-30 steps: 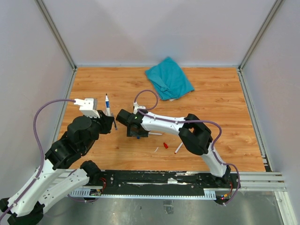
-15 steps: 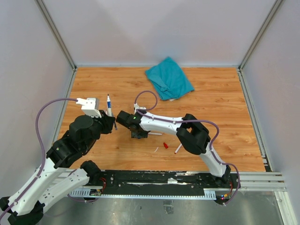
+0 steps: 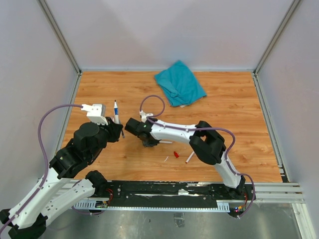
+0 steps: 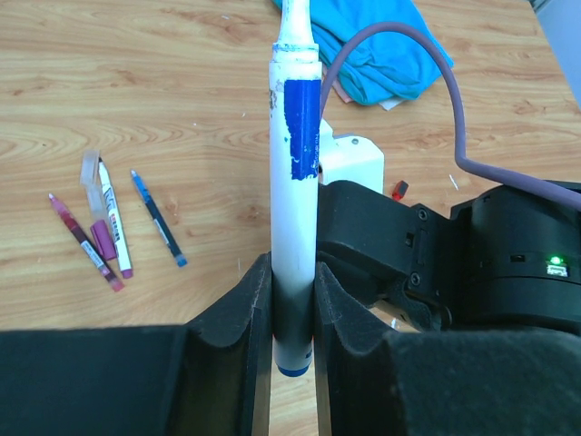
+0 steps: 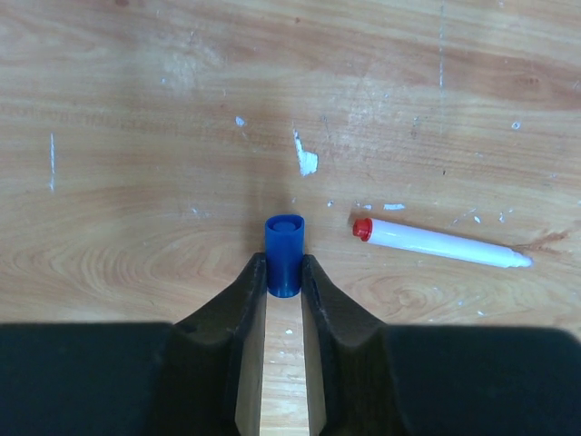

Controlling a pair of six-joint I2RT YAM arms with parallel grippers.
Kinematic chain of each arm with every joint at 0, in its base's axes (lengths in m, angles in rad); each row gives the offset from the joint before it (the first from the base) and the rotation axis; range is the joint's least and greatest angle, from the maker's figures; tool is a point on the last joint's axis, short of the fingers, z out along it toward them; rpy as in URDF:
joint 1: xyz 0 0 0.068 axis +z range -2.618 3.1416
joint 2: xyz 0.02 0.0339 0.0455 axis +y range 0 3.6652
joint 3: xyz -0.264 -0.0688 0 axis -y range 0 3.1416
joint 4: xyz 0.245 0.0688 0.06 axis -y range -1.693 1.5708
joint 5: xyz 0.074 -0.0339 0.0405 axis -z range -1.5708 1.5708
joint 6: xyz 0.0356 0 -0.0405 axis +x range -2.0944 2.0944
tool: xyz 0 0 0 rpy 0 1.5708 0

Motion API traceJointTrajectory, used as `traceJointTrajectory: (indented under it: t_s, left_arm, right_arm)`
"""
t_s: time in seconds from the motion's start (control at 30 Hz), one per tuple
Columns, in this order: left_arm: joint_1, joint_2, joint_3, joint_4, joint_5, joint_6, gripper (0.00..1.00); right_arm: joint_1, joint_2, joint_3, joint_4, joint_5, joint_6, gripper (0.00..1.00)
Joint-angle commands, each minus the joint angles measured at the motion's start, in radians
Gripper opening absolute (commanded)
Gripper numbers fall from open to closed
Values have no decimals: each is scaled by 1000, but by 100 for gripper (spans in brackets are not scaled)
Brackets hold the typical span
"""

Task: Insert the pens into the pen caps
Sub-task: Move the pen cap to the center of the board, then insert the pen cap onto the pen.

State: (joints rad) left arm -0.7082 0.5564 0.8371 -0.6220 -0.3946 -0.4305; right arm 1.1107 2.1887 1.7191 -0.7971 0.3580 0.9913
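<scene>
Close to the near edge of the wooden table (image 3: 234,124), a small red plastic cap (image 3: 176,154) and a thin white pen with a red tip (image 3: 190,158) lie just beside each other. A tiny white scrap (image 3: 166,159) lies to their left.

Just beyond them the right gripper (image 5: 283,263) is down at the boards. Its two black fingers press against either side of a short blue plastic cap (image 5: 283,238), which stands upright on the wood. The red-tipped pen lies just to the cap's right, not touching it.

Left of that, the left gripper (image 4: 292,272) is clamped on a white-barrelled marker pen with a blue band (image 4: 295,182). It grips the pen near its blue lower end, so most of the barrel stands out past the fingertips. Four loose thin pens (image 4: 113,227) lie together on the wood, seen at the left of the left wrist view.

Farthest off, a crumpled teal cloth (image 3: 179,88) lies by the back edge, well apart from both grippers.
</scene>
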Motion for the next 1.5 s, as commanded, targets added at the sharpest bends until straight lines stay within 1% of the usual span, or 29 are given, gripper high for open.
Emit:
traceJointTrajectory:
  t_s: [0.0, 0.13, 0.23, 0.33, 0.47, 0.6, 0.73, 0.87, 1.0, 1.17, 1.47]
  left_arm:
    - [6, 3, -9, 39, 6, 7, 0]
    - [6, 8, -9, 41, 9, 7, 1]
    - [6, 11, -8, 44, 13, 9, 0]
    - [6, 11, -8, 44, 14, 9, 1]
    - [6, 13, -9, 43, 14, 10, 1]
    - [6, 13, -10, 43, 11, 9, 1]
    - [5, 14, -9, 41, 9, 5, 0]
    - [6, 14, -9, 40, 6, 5, 0]
    - [6, 19, -9, 41, 10, 5, 1]
    - [6, 17, -8, 41, 9, 5, 0]
    - [5, 14, -9, 40, 9, 5, 1]
  right_arm:
    - [16, -86, -74, 37, -38, -183, 9]
    - [28, -197, -215, 106, -89, -278, 10]
    - [46, -287, -316, 119, -122, -324, 11]
    - [55, -324, -386, 112, -170, -348, 14]
    - [71, -329, -446, 116, -239, -366, 14]
    - [98, -315, -459, 117, -237, -369, 15]
    - [105, -296, -462, 137, -252, -371, 22]
    - [106, -297, -481, 171, -258, -379, 32]
    - [106, -295, -489, 193, -257, -385, 36]
    - [104, -268, -472, 199, -258, -397, 37]
    - [103, -238, -450, 123, -234, -404, 32]
